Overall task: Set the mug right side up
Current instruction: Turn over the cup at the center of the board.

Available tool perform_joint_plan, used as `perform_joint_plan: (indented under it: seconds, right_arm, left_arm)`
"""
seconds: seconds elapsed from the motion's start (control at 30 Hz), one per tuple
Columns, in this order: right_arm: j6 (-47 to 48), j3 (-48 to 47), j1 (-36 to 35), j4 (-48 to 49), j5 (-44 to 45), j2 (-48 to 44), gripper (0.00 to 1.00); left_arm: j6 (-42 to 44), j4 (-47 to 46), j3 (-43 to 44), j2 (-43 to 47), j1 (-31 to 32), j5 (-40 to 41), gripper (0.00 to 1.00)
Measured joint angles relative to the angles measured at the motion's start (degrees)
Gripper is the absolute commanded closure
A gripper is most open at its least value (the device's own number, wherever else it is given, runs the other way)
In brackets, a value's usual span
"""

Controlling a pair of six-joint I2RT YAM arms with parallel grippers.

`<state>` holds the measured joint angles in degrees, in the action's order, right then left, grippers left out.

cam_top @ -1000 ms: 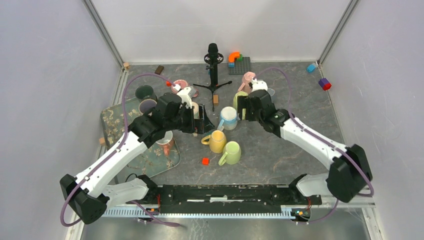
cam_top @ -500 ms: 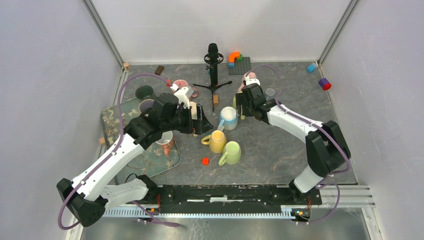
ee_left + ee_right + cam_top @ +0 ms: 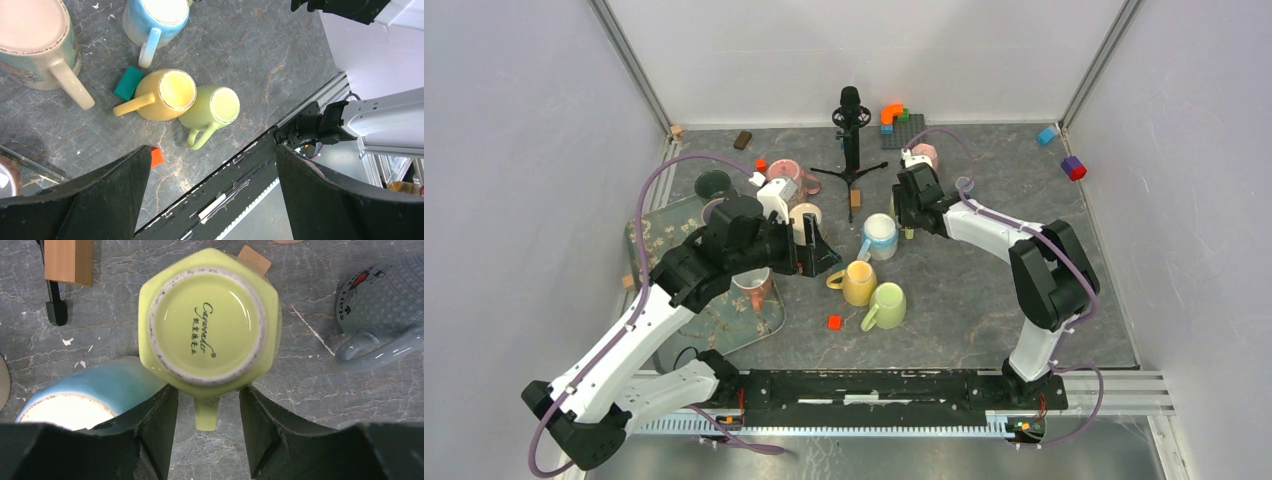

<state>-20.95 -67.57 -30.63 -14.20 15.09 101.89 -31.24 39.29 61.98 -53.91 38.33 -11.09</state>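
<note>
Left gripper is hanging over the grey table, jaws standing wide apart; yellow mug and green mug are sitting mouth-down, touching; blue mug is standing beyond them; teal block is lying just beside the yellow mug's handle.

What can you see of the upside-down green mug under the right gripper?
The green mug looks like glazed lime ceramic with a six-sided body. It stands rim-down on the grey table, its round base up, showing a speckled unglazed foot ring and a script maker's mark. Its handle points between the open fingers of the right gripper; contact cannot be told. The blue mug sits close beside it.
</note>
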Motion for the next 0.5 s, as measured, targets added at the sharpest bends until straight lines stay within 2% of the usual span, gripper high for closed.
perform_joint_plan:
  seconds: [0.07, 0.17, 0.33, 0.5]
  right_arm:
    - [0.28, -0.57, 0.00, 0.07, 0.20, 0.87, 0.56]
    - [0.55, -0.87, 0.02, 0.17, 0.44, 1.55, 0.75]
    - [1.03, -0.94, 0.17, 0.39, 0.90, 1.79, 1.00]
    - [1.14, -0.96, 0.39, 0.28, 1.03, 1.75, 1.00]
  left_arm:
    - [0.00, 0.42, -0.02, 0.42, 0.00, 0.00, 0.00]
    - [-0.02, 1.16, -0.13, 0.79, 0.00, 0.00, 0.00]
    - [-0.07, 1.31, -0.28, 0.83, 0.00, 0.00, 0.00]
    - [-0.90, 0.98, -0.96, 1.22, 0.00, -0.02, 0.00]
